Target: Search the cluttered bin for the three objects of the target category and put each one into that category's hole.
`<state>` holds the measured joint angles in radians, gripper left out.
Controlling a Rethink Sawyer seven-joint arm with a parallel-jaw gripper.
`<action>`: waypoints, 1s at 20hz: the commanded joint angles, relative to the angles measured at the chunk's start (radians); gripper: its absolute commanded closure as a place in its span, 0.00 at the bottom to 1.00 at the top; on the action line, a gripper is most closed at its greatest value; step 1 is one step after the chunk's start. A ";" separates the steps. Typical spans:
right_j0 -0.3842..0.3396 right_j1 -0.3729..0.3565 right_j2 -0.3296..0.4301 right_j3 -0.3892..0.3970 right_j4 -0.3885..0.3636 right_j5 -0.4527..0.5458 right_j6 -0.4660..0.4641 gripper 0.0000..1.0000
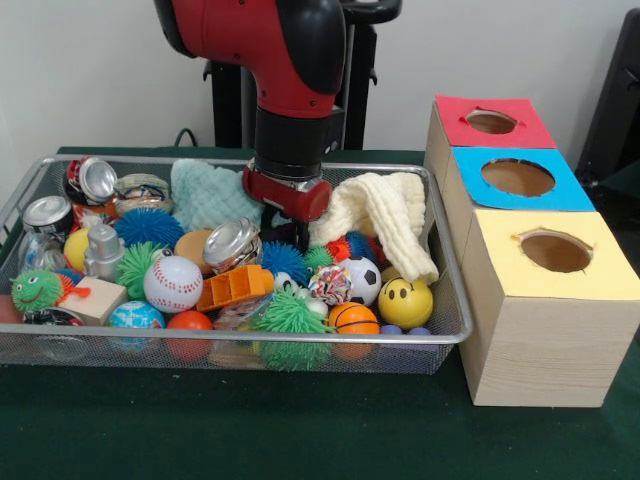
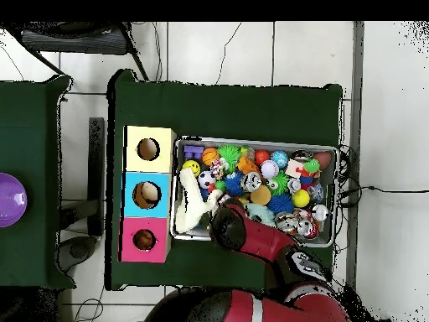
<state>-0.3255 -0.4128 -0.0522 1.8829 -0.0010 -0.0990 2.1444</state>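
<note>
Searching goes on: the arm (image 1: 290, 120) dips its pincer (image 1: 300, 238) into the bin (image 1: 440, 330) just beside the cream cloth (image 1: 385, 215); it is open, but how wide cannot be told. Next, pick a target, carry it to the 3 holed boxes (image 1: 540, 290) beside the bin.

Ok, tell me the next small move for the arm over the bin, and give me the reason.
Probably stay low in the bin and tilt the hand a little. The hand is sunk among the clutter in the wire bin, between the crushed can and the cream cloth, and its fingers are apart, so tilting it could help them fit around something.
</note>
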 commanded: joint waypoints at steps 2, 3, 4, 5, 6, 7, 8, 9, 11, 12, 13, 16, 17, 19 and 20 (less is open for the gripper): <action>0.031 0.100 0.020 -0.155 0.074 -0.079 0.151 0.00; 0.049 0.101 0.000 -0.162 0.085 -0.049 0.143 0.00; 0.074 0.103 -0.031 -0.170 0.100 -0.005 0.133 0.00; 0.099 0.104 -0.064 -0.178 0.114 0.034 0.126 0.00; 0.120 0.107 -0.092 -0.187 0.124 0.062 0.121 0.00; 0.140 0.111 -0.120 -0.196 0.134 0.090 0.115 0.00; 0.151 0.116 -0.136 -0.205 0.142 0.111 0.112 0.00; 0.158 0.125 -0.147 -0.217 0.146 0.133 0.104 0.00; 0.173 0.146 -0.168 -0.241 0.155 0.166 0.094 0.00; 0.177 0.162 -0.174 -0.252 0.160 0.167 0.095 0.00; 0.179 0.179 -0.174 -0.263 0.164 0.161 0.098 0.00; 0.179 0.220 -0.170 -0.286 0.171 0.155 0.106 0.00; 0.176 0.228 -0.163 -0.291 0.171 0.155 0.107 0.00; 0.175 0.242 -0.159 -0.299 0.173 0.150 0.115 0.00; 0.176 0.250 -0.157 -0.305 0.174 0.150 0.118 0.00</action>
<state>-0.1263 -0.3218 -0.2397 1.7506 0.0966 0.0331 2.1444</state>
